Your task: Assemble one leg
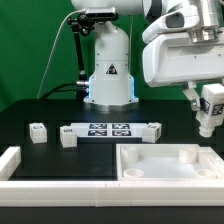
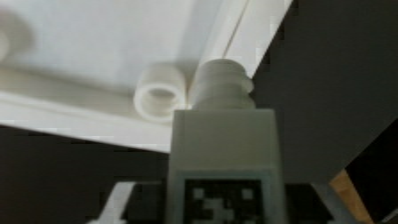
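Note:
My gripper (image 1: 208, 112) is shut on a leg (image 1: 209, 104), a small white post with a black-and-white tag, and holds it in the air above the far right corner of the large white panel (image 1: 165, 172). In the wrist view the held leg (image 2: 224, 130) points its rounded tip toward the panel (image 2: 107, 110), beside a round raised socket (image 2: 160, 90) at a corner. The gripper (image 2: 222, 208) clamps the leg at the tagged face. Two more legs (image 1: 38, 131) (image 1: 68, 137) stand on the black table at the exterior view's left.
The marker board (image 1: 110, 129) lies on the table between the loose legs and the panel. A white raised border (image 1: 12, 160) runs along the front left. The robot base (image 1: 108, 75) stands behind, with a green backdrop.

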You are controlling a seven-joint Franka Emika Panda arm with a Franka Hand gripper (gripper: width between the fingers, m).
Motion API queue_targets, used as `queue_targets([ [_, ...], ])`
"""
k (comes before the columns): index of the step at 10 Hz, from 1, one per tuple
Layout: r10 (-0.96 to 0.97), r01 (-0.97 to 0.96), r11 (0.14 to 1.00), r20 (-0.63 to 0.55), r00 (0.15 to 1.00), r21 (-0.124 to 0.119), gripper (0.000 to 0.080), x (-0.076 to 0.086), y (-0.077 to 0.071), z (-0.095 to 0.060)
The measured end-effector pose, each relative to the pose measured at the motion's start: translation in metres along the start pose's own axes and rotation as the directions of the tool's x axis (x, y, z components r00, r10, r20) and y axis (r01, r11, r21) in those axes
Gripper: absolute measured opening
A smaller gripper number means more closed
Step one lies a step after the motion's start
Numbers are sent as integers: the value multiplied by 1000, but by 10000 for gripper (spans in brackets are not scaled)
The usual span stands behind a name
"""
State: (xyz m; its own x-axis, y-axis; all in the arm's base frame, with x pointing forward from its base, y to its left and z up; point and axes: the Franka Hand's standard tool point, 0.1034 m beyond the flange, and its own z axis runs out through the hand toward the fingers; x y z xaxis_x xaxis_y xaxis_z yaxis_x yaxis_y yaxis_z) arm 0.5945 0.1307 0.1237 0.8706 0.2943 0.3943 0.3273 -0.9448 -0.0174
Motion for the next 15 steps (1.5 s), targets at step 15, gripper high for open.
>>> queue_targets([
  [15,1,-7,999,-113,994,-45,284,3,30,48],
])
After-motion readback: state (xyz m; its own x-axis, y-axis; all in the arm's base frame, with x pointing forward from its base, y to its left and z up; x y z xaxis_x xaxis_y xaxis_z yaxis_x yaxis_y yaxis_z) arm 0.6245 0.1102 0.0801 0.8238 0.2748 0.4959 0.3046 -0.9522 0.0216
